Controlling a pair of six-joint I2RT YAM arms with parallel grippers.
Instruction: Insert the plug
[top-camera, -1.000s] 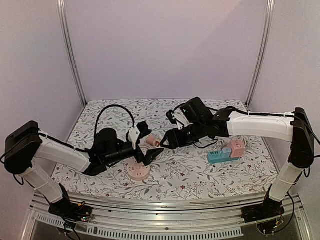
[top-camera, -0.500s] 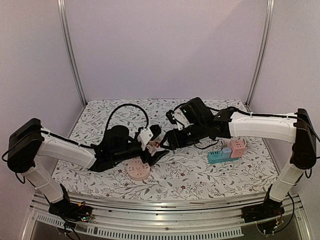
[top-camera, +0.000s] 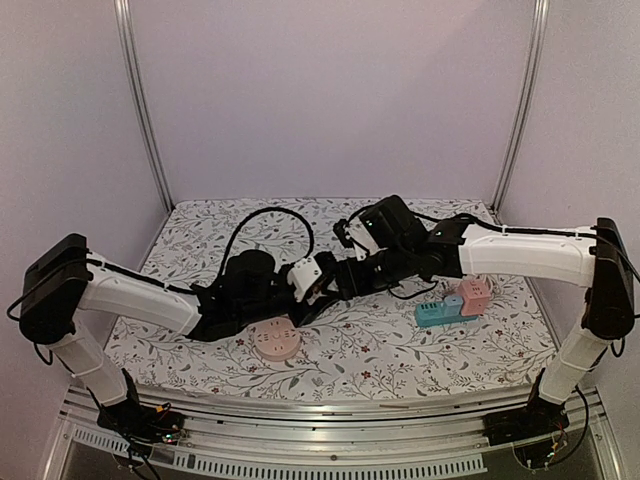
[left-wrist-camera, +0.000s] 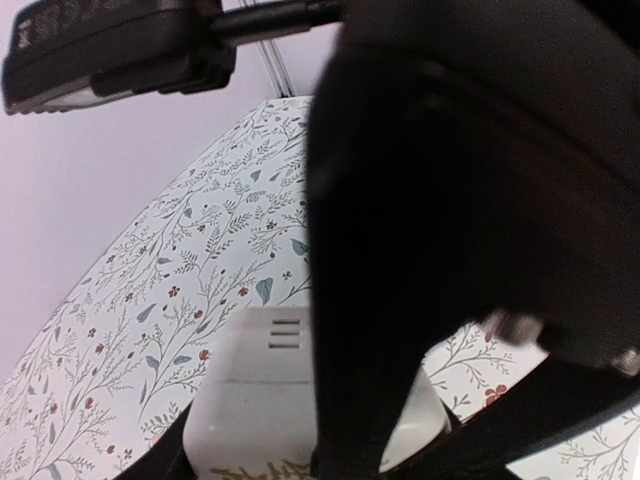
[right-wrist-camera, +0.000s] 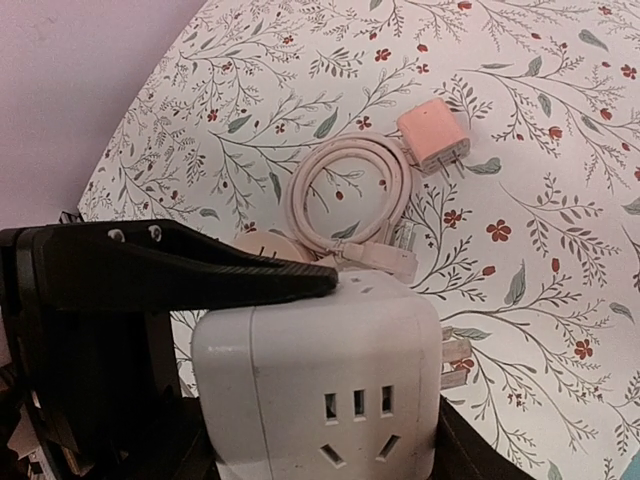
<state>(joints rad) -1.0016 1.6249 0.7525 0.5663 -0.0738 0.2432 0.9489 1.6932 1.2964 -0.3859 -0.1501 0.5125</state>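
left arm (top-camera: 135, 297) now at socket cube (right-wrist-camera: 320, 390)

One high fixed view, two wrist views crowded close on the same white socket cube (top-camera: 306, 276).

The top external camera sits above and behind the arm bases, facing forward and down, far enough off to take in the whole floral tabletop (top-camera: 400, 350) and both arms. The left wrist camera is very near: the right gripper's dark jaws block most of the right of the frame, with the cube pale at bottom centre. The right wrist camera looks steeply down from close by. It shows the cube at the bottom between its jaws, with a pink cable coil (right-wrist-camera: 303, 200) and pink charger (right-wrist-camera: 432, 140) above. All three views share the cube and the floral print.
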